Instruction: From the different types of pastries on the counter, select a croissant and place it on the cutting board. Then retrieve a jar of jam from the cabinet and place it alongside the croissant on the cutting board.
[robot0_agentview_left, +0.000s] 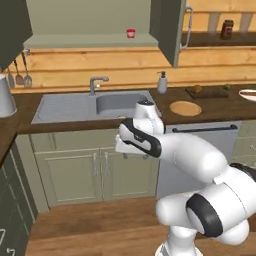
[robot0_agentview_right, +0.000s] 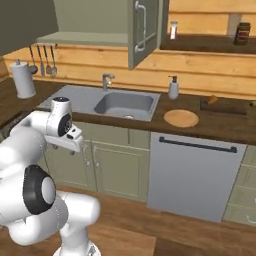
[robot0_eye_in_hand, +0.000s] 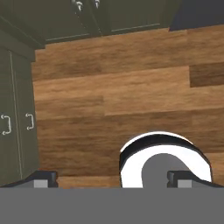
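The jar of jam is tiny, with a red top and a pale body, and it stands upright on the shelf of the open upper cabinet, above the sink. The croissant is a small golden-brown lump lying on the dark tray, which rests on the counter to the right of the soap dispenser. The round light-wood cutting board lies just in front of the tray, near the counter's front edge.

The cabinet door hangs open to the right of the jar, edge-on, between the jar and the tray. Bare counter runs around the sink and in front of the board.

The arm is folded low in front of the sink cabinets, elbow bent, and the hand sits below the counter's edge. The hand view faces the wooden floor; the two dark fingertips stand wide apart with nothing between them, so the jaws are apart.
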